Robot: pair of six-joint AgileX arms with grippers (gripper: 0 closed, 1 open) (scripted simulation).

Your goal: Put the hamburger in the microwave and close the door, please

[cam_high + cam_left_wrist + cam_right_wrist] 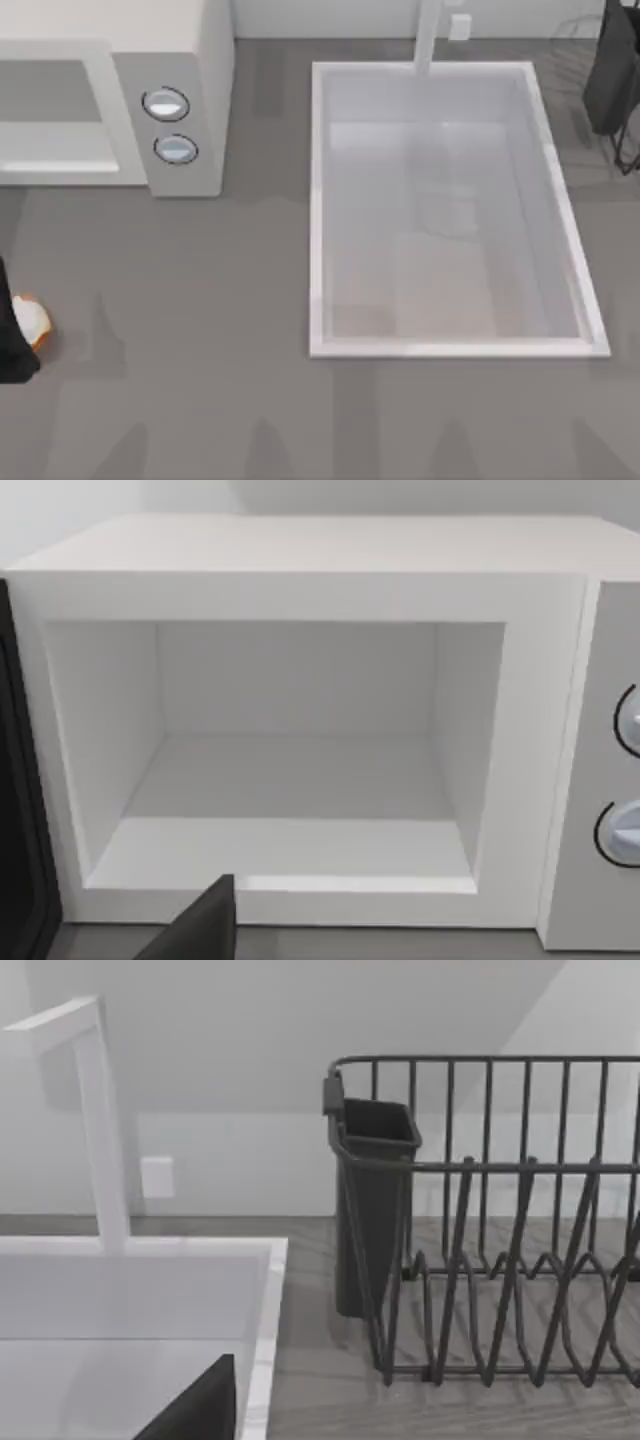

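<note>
The hamburger [30, 322] is lying at the table's far left edge against the dark left gripper [12, 340], whose grasp I cannot tell, and being probably light and soft it is asking a gentle hold around its sides, before the open microwave [300, 590].

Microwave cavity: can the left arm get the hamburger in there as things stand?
Probably yes. The microwave stands open and its cavity looks bare in the left wrist view, which faces straight into it. The hamburger sits by the left gripper at the table's left edge, in front of the opening.
</note>
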